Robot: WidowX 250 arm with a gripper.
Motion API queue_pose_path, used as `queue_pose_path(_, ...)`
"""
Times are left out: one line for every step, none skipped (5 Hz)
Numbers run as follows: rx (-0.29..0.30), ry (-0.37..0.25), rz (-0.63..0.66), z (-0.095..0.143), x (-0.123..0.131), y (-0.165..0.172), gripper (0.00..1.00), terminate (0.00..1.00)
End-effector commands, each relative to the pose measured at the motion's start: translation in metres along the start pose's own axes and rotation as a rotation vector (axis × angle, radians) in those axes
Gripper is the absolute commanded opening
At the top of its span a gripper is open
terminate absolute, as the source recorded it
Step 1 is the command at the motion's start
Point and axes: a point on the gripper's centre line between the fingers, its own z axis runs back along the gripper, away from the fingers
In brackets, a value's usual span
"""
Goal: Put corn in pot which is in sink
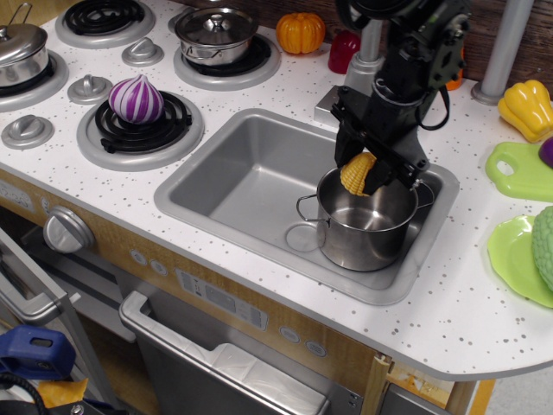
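The yellow ribbed corn (pixel 358 172) is held in my black gripper (pixel 365 171), which is shut on it. The corn hangs tilted just above the far left rim of the shiny lidless steel pot (pixel 366 229). The pot stands at the right end of the grey sink (pixel 233 177), with its loop handle (pixel 308 210) pointing left. The pot's inside looks empty. My arm reaches down from the top of the view, in front of the faucet (pixel 368 52).
A lidded steel pot (pixel 216 33), an orange pumpkin (pixel 301 32) and a red piece (pixel 344 50) stand behind the sink. A purple onion (pixel 136 98) sits on a left burner. A yellow bell pepper (pixel 527 105) and green plates (pixel 518 252) lie on the right.
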Motion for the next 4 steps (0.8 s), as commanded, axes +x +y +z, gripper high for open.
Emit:
queue_pose_path(0.007,-0.045,-0.015,0.0059,0.0056,0.0099,1.0,0.0)
queue_pose_path(0.007,-0.045,-0.015,0.0059,0.0056,0.0099,1.0,0.0)
queue_pose_path(0.007,-0.045,-0.015,0.0059,0.0056,0.0099,1.0,0.0)
queue_pose_path(0.007,-0.045,-0.015,0.0059,0.0056,0.0099,1.0,1.0)
